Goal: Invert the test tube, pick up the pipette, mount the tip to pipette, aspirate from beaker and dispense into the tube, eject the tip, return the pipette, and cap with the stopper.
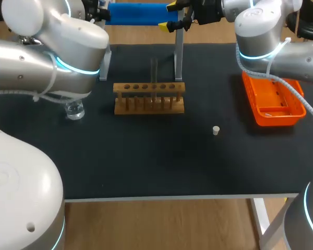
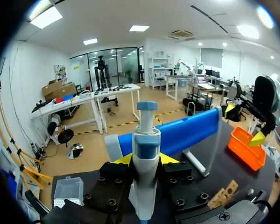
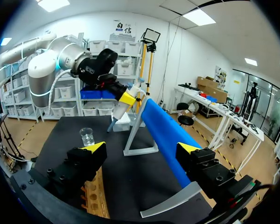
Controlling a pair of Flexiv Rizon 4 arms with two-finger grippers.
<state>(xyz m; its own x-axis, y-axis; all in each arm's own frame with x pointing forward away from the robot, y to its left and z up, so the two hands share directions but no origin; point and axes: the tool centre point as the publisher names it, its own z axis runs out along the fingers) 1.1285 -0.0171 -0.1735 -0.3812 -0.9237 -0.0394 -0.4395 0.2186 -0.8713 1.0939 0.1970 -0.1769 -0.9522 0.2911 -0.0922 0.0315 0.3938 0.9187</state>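
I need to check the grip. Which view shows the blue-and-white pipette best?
Left wrist view: the blue-and-white pipette stands close up between the left gripper's yellow tips. Right wrist view shows it small and distant; head view does not clearly show it.

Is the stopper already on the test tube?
No, the stopper lies alone on the table, well apart from the test tube standing in the rack.

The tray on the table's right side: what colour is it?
The tray is bright orange; it shows best in the head view.
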